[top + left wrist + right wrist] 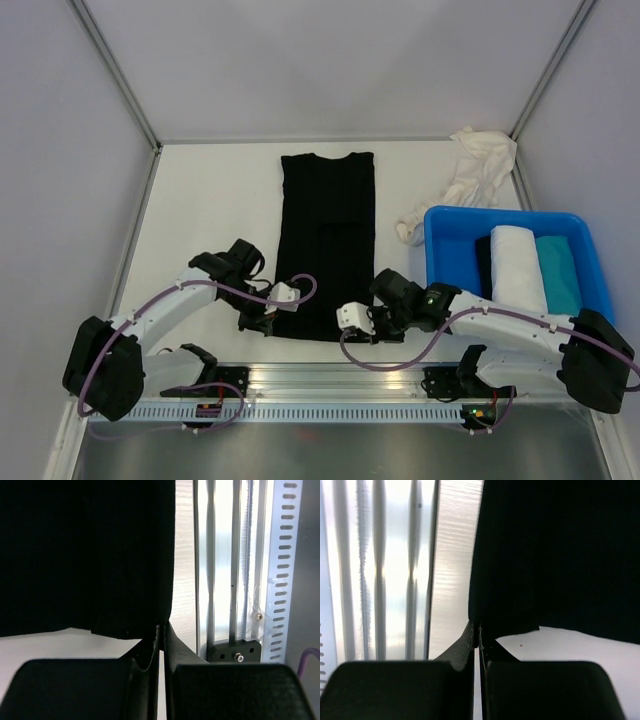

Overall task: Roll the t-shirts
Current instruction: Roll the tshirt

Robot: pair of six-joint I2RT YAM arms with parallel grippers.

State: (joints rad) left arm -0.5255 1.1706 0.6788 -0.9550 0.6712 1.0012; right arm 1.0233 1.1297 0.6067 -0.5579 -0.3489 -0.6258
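A black t-shirt (327, 240), folded into a long narrow strip, lies flat in the middle of the table. My left gripper (258, 320) is shut on its near left corner. In the left wrist view the jaws (162, 628) are pressed together on the black hem (130, 625). My right gripper (386, 324) is shut on the near right corner. In the right wrist view (479, 628) the jaws pinch the cloth edge (505, 622). A crumpled white t-shirt (470, 180) lies at the back right. Rolled white (517, 266) and teal (558, 272) t-shirts lie in the bin.
A blue bin (440, 222) stands at the right and also holds a dark roll (483, 262) at its left side. A metal rail (330, 380) runs along the table's near edge, close behind both grippers. Walls enclose the table at left, back and right.
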